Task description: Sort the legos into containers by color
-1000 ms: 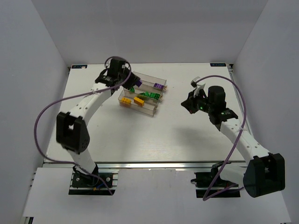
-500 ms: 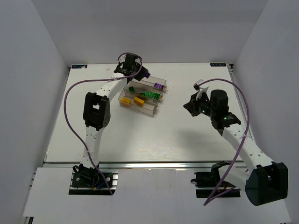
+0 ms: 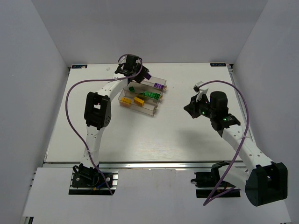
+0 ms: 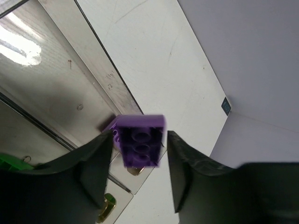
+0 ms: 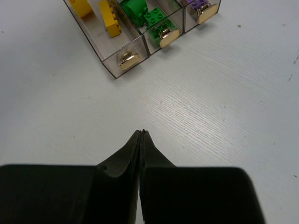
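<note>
At eleven o'clock on the table, your purple brick [image 4: 139, 140] is being let go by the left gripper [image 4: 139, 148], though its lower edge looks blurred. It belongs in the far bin [image 3: 150, 82], where purple already lies. The right gripper [image 5: 141, 135] hangs closed and empty at three o'clock.

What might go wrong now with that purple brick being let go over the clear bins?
The purple brick sits between the left gripper's fingers, close to the end of the far bin. Dropped here, it might clip the rim and bounce onto the table. It might also tumble in among the green bricks next door, mixing the colours.
</note>
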### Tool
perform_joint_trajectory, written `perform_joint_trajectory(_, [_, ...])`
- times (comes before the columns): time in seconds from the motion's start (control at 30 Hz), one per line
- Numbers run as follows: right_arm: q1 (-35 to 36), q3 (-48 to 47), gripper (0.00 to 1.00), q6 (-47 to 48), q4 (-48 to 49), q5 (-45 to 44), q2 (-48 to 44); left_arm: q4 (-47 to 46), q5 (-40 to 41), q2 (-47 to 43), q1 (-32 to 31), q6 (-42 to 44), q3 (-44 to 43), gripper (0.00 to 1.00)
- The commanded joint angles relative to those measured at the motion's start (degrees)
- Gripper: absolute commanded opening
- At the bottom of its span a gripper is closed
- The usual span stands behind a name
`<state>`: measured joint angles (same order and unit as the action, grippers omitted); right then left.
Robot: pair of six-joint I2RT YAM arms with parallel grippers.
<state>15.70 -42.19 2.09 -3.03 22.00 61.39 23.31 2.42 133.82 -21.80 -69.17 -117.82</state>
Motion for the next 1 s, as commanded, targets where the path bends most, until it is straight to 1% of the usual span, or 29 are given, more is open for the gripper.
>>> perform_joint_trajectory(0.0, [-0.6,0.1,0.00,0.1,1.0,0.3,-1.7,-0.5,-0.2,-1.9,0.3,0.0,-1.1,0.62])
perform_joint_trajectory(0.07, [-0.4,0.0,0.00,0.0,0.8,0.6,-1.8,-0.8,-0.5,-2.3,0.3,0.2,-0.6,0.66])
perform_joint_trajectory(0.27, [-0.3,-0.9,0.00,0.9,-0.2,1.1,-1.5,0.0,-0.7,-3.8,0.3,1.3,-1.0,0.67])
perform_joint_trajectory(0.3, [-0.3,-1.3,0.02,1.0,-0.5,1.3,-1.5,0.0,-0.9,-4.3,0.3,1.7,-1.0,0.63])
perform_joint_trajectory(0.33, [-0.4,-1.5,0.07,1.9,-0.7,1.5,-1.4,-0.2,-1.3,-5.6,0.3,2.2,-0.9,0.58])
perform_joint_trajectory(0.37, [-0.3,-1.7,0.13,2.4,-1.6,2.1,-1.4,-0.9,-1.8,-6.6,0.3,4.1,-0.6,0.49])
perform_joint_trajectory(0.4, [-0.3,-2.1,0.34,2.8,-2.0,2.3,-1.2,-0.9,-2.3,-7.7,0.3,5.3,-0.4,0.30])
perform_joint_trajectory(0.43, [-0.3,-2.9,0.49,3.7,-2.4,2.8,-1.1,-1.1,-4.5,-10.9,0.3,9.2,0.2,0.22])
perform_joint_trajectory(0.47, [-0.4,-3.1,0.63,3.7,-2.8,2.9,-1.0,-2.5,-6.1,-13.0,0.3,11.9,2.9,0.18])
perform_joint_trajectory(0.5, [-0.6,-3.4,0.78,3.7,-3.0,2.7,-0.7,-3.9,-10.8,-15.4,0.8,14.9,5.5,0.15])
perform_joint_trajectory(0.53, [-0.5,-4.1,0.89,3.6,-3.3,2.6,-0.6,-5.7,-13.9,-18.5,0.8,18.6,8.5,0.14])
perform_joint_trajectory(0.57, [-0.5,-4.6,0.89,4.2,-3.7,2.3,-0.4,-9.4,-16.7,-25.1,0.8,25.5,16.2,0.17])
perform_joint_trajectory(0.6, [-0.5,-5.1,0.89,4.7,-4.4,2.2,-0.2,-10.9,-20.6,-28.9,0.8,27.9,20.7,0.23])
perform_joint_trajectory(0.63, [-0.6,-6.2,0.89,5.2,-5.0,2.1,0.0,-12.3,-21.7,-32.8,0.3,31.2,25.4,0.48])
perform_joint_trajectory(0.67, [-0.5,-6.9,0.89,5.3,-5.6,1.5,0.2,-14.1,-22.1,-40.4,-0.4,32.2,34.3,0.60])
perform_joint_trajectory(0.73, [-0.5,-8.1,0.89,4.1,-6.8,-0.6,0.8,-15.0,-22.1,-47.8,-0.4,33.5,42.6,0.76])
perform_joint_trajectory(0.77, [-0.5,-9.3,0.89,3.5,-7.4,-1.2,1.4,-15.7,-22.1,-54.6,-0.4,33.6,46.5,0.78])
perform_joint_trajectory(0.8, [-0.4,-10.2,0.89,3.3,-8.1,-1.7,1.7,-16.3,-22.0,-57.9,-0.4,33.5,53.0,0.81])
perform_joint_trajectory(0.83, [-0.3,-11.0,0.89,3.0,-9.9,-2.4,2.1,-16.4,-20.6,-61.3,-0.4,33.5,56.0,0.85])
perform_joint_trajectory(0.87, [-0.5,-12.5,0.89,2.9,-10.8,-3.2,2.5,-17.0,-19.7,-64.2,-0.4,33.7,58.6,0.87])
perform_joint_trajectory(0.9, [-0.5,-13.4,0.89,2.3,-11.5,-3.6,3.3,-17.2,-18.9,-69.8,-0.4,34.0,63.0,0.92])
perform_joint_trajectory(0.97, [-0.3,-14.6,0.89,1.8,-13.4,-5.5,4.2,-17.4,-17.8,-74.0,-0.4,35.1,66.0,0.97])
